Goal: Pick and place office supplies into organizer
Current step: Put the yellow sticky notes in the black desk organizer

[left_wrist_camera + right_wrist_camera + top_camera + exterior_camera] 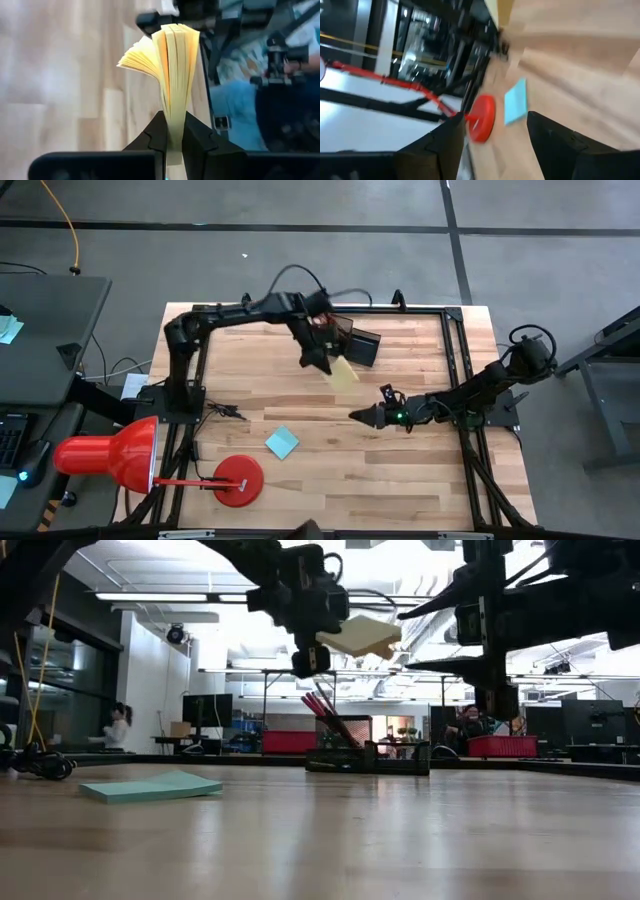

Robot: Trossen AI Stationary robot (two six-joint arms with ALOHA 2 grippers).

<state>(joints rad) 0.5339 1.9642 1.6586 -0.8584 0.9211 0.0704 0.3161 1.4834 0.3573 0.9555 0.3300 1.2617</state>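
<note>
My left gripper (320, 362) hangs above the table's middle, just in front of the black organizer (356, 342), and is shut on a yellow sticky-note pad (343, 373). The organizer (366, 756) stands at the far side with red and orange sticks (324, 712) upright in its taller compartment. A blue sticky-note pad (282, 443) lies flat on the wood nearer the front. My right gripper (362, 417) is open and empty, well above the table right of centre, pointing toward the blue pad (516, 101). My left gripper pinches the yellow pad by one edge (173, 131) between its two fingers (155, 135), across the whole stack of sheets. The pad is lifted clear of the table (360, 637). Its free sheets (142, 57) fan apart at the far end.
A big red desk lamp (110, 455) with a round red base (238, 480) stands at the front left. Black frame rails (455, 370) run along the table's edges. Bare wood lies between the blue pad and the organizer.
</note>
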